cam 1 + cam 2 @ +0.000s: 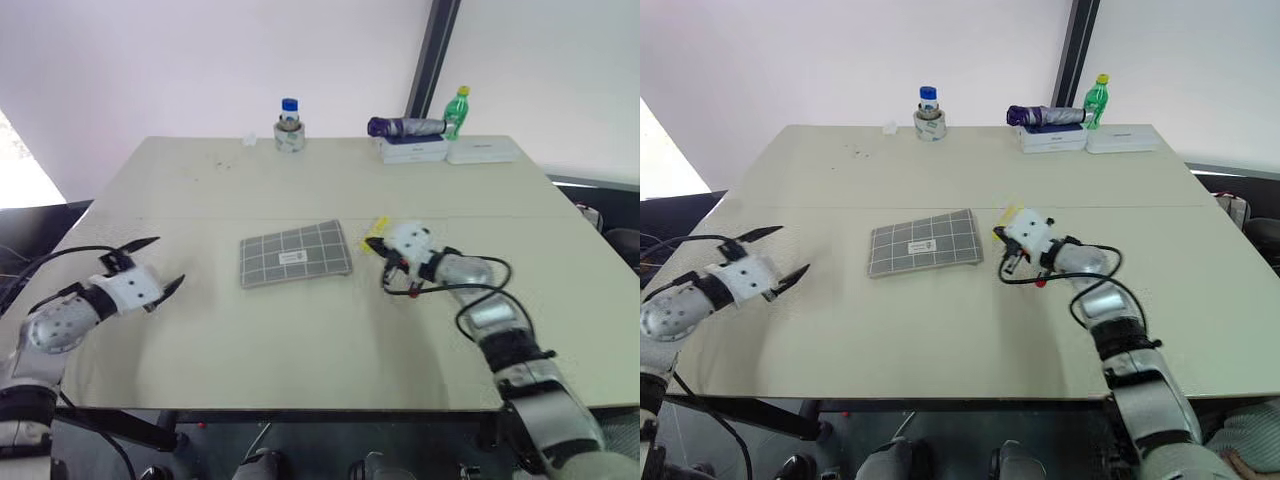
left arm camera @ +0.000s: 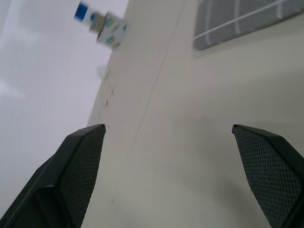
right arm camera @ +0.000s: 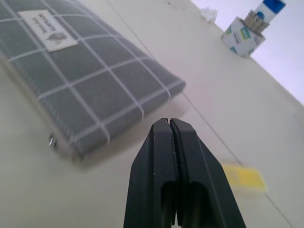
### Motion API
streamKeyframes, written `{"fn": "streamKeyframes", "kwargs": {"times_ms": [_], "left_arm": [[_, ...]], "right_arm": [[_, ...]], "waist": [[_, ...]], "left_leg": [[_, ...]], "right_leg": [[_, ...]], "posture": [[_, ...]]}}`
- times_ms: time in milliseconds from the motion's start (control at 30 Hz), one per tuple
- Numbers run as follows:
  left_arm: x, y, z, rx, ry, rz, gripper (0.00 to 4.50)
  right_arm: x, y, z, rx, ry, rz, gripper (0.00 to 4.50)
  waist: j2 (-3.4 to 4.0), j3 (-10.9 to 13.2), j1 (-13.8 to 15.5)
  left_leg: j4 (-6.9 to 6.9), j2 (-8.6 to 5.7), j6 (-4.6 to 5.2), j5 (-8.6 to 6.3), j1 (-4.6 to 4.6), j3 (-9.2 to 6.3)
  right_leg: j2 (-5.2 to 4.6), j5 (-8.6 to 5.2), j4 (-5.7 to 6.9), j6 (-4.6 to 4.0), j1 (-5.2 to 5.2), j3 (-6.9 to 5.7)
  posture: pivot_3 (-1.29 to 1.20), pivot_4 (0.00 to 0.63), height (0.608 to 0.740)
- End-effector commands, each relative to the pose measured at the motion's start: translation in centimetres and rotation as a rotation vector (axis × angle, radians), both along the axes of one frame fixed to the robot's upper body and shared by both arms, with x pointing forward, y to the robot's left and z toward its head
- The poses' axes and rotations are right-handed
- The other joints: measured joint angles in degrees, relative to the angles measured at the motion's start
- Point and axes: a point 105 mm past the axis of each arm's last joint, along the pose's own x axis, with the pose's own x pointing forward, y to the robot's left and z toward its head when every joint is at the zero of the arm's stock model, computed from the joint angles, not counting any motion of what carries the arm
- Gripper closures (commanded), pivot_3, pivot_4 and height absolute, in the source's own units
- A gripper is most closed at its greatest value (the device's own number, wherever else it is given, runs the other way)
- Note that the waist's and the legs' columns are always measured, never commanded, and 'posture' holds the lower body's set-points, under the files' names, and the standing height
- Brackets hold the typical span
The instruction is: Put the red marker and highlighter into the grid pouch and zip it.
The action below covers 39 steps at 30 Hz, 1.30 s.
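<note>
The grey grid pouch (image 1: 295, 253) lies flat at the table's middle, white label up, its zipper pull (image 3: 51, 141) at the near edge. The yellow highlighter (image 1: 378, 228) lies just right of the pouch's right end. My right gripper (image 3: 169, 122) is shut with nothing between its fingers, low over the table between the pouch's right corner and the highlighter (image 3: 244, 178). A small red bit (image 1: 1040, 283) peeks out under my right wrist; I cannot tell whether it is the red marker. My left gripper (image 1: 165, 262) hangs open and empty well left of the pouch.
At the table's far edge stand a blue-capped jar on a tape roll (image 1: 290, 128), a folded purple umbrella (image 1: 405, 127) on white boxes (image 1: 445, 150), and a green bottle (image 1: 457, 110). A black cable loops around my right wrist (image 1: 470, 300).
</note>
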Motion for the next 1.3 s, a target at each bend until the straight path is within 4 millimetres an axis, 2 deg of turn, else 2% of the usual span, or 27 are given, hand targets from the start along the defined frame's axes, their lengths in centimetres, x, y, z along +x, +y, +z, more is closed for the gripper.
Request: {"fn": "streamKeyframes", "kwargs": {"times_ms": [33, 200, 333, 433, 833, 1033, 1300], "left_arm": [[0.3, -1.1, -0.1, 0.074, -0.03, -0.085, 0.0], [0.7, -3.0, -1.9, 0.164, -0.007, -0.175, 0.0], [0.9, -3.6, -2.4, 0.188, -0.011, -0.205, 0.0], [1.2, -4.0, -2.8, 0.213, -0.008, -0.215, 0.0], [1.9, -6.8, -3.6, 0.226, -0.012, -0.306, 0.0], [1.8, -7.5, -3.8, 0.229, -0.017, -0.339, 0.0], [1.4, -7.8, -4.2, 0.214, 0.002, -0.362, 0.0]], "right_arm": [[1.7, -0.7, 1.6, -0.038, -0.103, -0.103, 4.46], [2.7, 0.1, 0.7, -0.095, -0.119, -0.138, 4.46], [2.8, 1.0, -0.2, -0.152, -0.129, -0.118, 4.46], [2.8, 1.9, -0.4, -0.145, -0.129, -0.108, 4.46], [2.7, 3.6, -1.3, -0.235, -0.157, -0.064, 4.46], [2.3, 4.6, -1.5, -0.241, -0.171, -0.02, 4.46], [2.3, 5.0, -1.3, -0.243, -0.186, -0.009, 4.46]], "waist": [[0.0, 0.0, 0.2], [0.0, 0.0, -0.1], [0.0, 0.0, -0.2], [0.0, 0.0, -0.2], [0.0, 0.0, 0.2], [0.01, 0.0, 0.0], [0.01, 0.0, 0.0]], "left_leg": [[0.01, 0.0, 0.0, 0.0, -0.02, 0.02], [0.01, 0.0, 0.0, 0.01, -0.04, 0.41], [-0.03, 0.05, -0.01, 0.02, -0.02, 0.67], [-0.04, 0.06, -0.01, 0.02, -0.02, 0.83], [0.03, 0.09, -0.01, 0.02, 0.03, 1.05], [0.03, 0.11, -0.01, 0.03, 0.04, 1.06], [0.04, 0.11, -0.01, 0.03, 0.04, 1.07]], "right_leg": [[0.01, 0.0, 0.01, 0.0, -0.01, 0.0], [0.03, 0.0, 0.12, 0.01, -0.19, 0.14], [0.05, 0.0, 0.28, 0.02, -0.4, 0.38], [0.06, 0.0, 0.33, 0.02, -0.5, 0.5], [0.01, -0.01, 0.47, 0.02, -0.54, 0.57], [0.02, -0.01, 0.5, 0.03, -0.56, 0.58], [0.02, -0.01, 0.51, 0.03, -0.56, 0.58]], "posture": [[0.0, 0.15, 0.738], [0.0, 0.15, 0.738], [0.0, 0.15, 0.738], [0.0, 0.15, 0.738], [0.0, 0.15, 0.738], [0.0, 0.15, 0.738], [0.0, 0.15, 0.738]]}}
